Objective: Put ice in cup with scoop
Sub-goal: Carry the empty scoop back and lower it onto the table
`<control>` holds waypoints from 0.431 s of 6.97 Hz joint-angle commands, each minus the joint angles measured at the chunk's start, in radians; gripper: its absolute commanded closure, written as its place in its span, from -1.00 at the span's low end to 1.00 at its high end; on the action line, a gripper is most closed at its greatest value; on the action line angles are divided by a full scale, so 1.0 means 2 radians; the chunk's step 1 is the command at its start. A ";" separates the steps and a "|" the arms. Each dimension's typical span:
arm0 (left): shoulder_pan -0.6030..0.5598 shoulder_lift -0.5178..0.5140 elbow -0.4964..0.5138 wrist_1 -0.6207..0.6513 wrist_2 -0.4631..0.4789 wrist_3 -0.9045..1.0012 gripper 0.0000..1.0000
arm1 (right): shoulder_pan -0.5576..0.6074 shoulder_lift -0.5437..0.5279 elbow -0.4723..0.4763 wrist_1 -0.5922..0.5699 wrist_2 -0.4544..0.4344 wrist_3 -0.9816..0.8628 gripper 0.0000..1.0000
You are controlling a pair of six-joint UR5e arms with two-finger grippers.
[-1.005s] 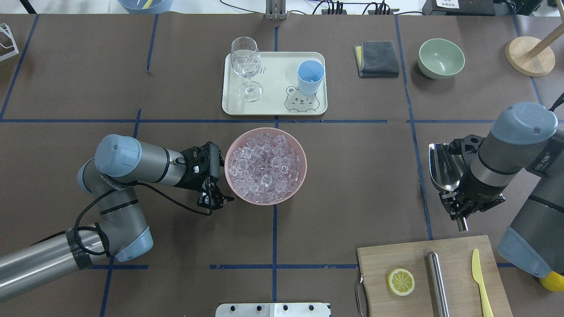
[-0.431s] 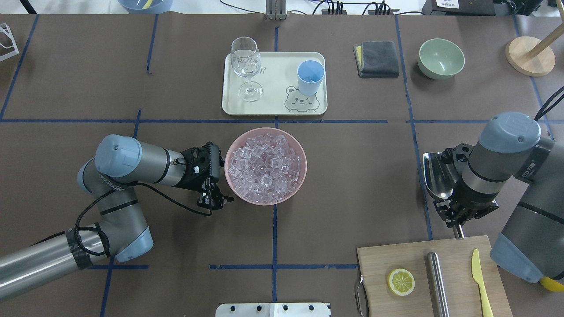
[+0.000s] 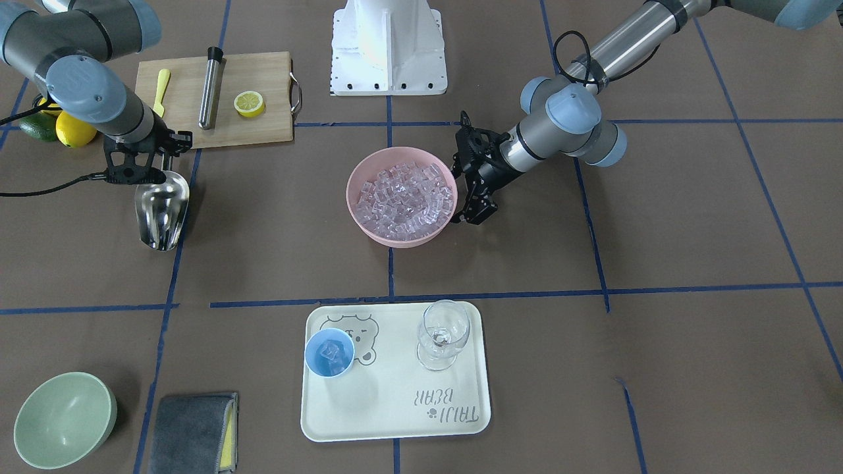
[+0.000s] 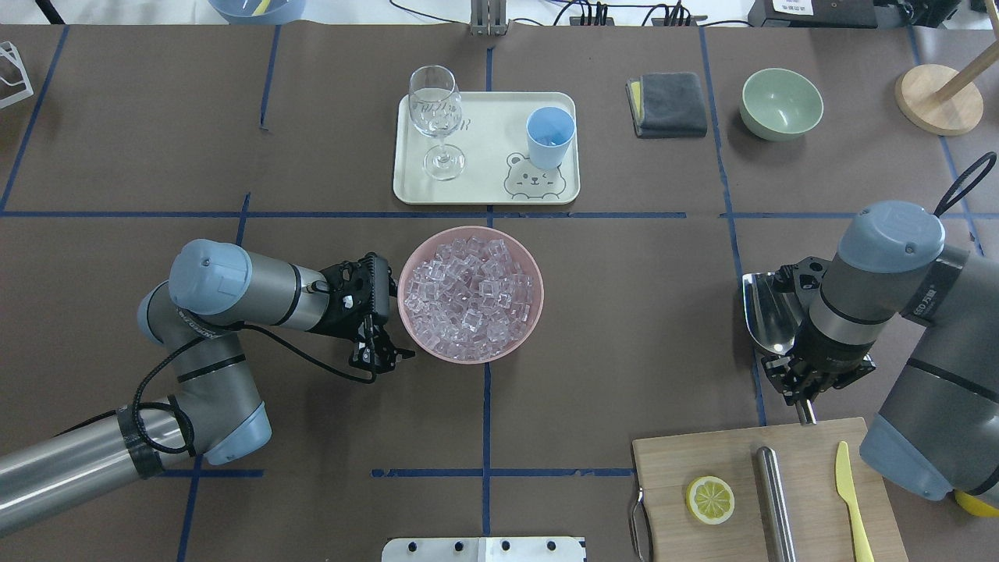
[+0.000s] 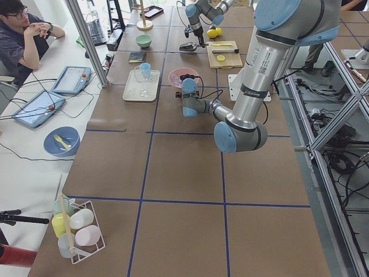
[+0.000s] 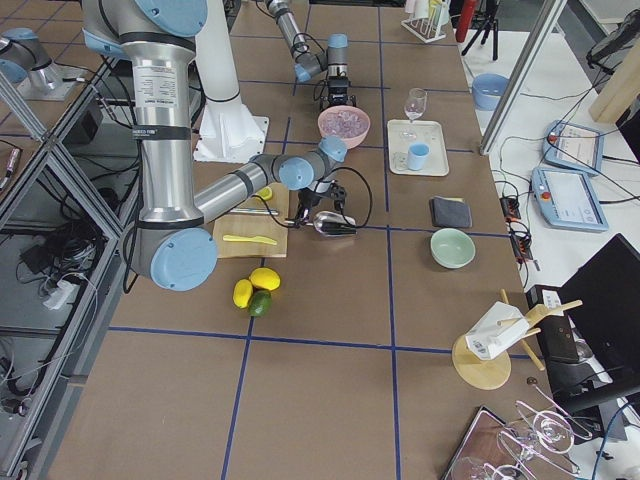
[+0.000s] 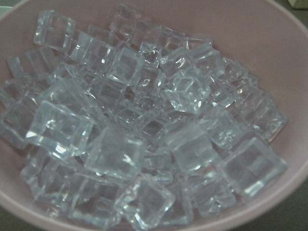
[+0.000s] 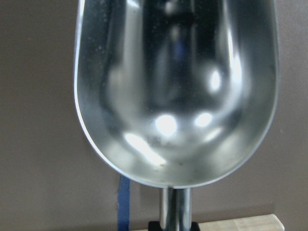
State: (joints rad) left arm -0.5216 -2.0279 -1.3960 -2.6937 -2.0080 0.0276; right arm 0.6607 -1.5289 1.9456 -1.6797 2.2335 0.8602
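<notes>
Steel gleams on our right, where the shiny stainless-steel scoop (image 4: 769, 312) sits empty, its handle clamped in the right gripper's (image 4: 808, 384) jaws, well apart from the round pink bowl (image 4: 471, 361) of clear ice cubes (image 4: 471, 293). By its rim the left gripper (image 4: 382, 355) is wide open, holding nothing. The small light-blue plastic cup (image 4: 550, 144) stands on the cream tray (image 4: 492, 156).

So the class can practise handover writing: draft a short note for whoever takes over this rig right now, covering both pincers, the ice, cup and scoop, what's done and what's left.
The right pincer is shut on the handle of the scoop, which is empty, by the cutting board.
The left pincer sits at the pink bowl rim; open and empty.
The ice fills that bowl.
Done: some pieces lie in the cup on the tray.
Left: probably check whether it needs more.
</notes>
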 commanded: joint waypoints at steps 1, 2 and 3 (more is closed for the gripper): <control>0.000 0.000 0.000 0.000 0.000 0.000 -1.00 | -0.001 0.003 -0.003 0.000 0.000 -0.004 1.00; 0.001 0.000 0.000 0.000 0.000 0.000 -1.00 | -0.001 0.003 -0.003 0.000 0.000 -0.003 1.00; 0.000 0.000 0.000 0.000 0.000 -0.001 -1.00 | -0.001 0.003 -0.002 0.001 -0.002 0.002 -0.95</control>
State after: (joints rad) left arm -0.5208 -2.0279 -1.3959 -2.6937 -2.0080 0.0273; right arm 0.6582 -1.5237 1.9412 -1.6793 2.2328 0.8570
